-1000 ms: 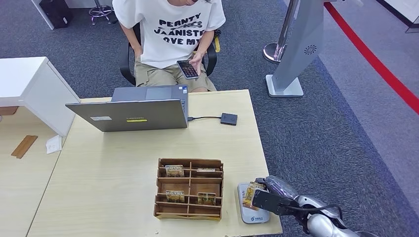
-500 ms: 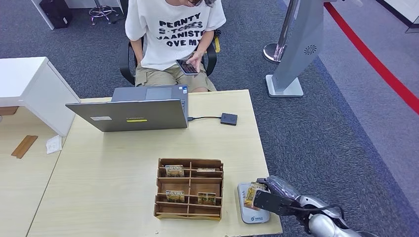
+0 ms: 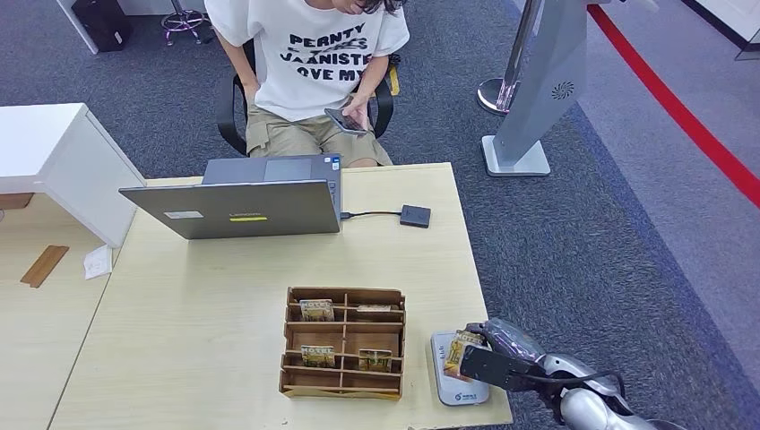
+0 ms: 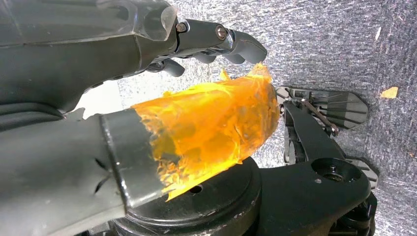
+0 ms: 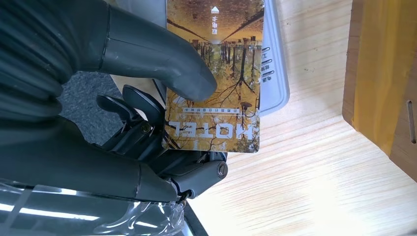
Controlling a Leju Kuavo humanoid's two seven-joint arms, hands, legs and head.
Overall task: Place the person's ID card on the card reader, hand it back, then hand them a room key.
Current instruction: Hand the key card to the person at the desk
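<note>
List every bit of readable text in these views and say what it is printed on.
"HOTEL": card held by the right hand, shown upside down.
"PERNTY", "JAANISTE", "OVE MY": person's white T-shirt, partly hidden.
Small print on the card, card reader and laptop stickers: too small to read.

My right hand (image 3: pixel 502 358) sits at the table's (image 3: pixel 206 313) near right corner, over the white card reader (image 3: pixel 445 381). Just to its left stands the wooden card rack (image 3: pixel 344 342), blocking sideways travel. Between the rack and the laptop (image 3: pixel 235 208) lies bare tabletop. A small black box (image 3: pixel 415 215) and its cable lie beside the laptop, toward the person (image 3: pixel 314 63).
</note>
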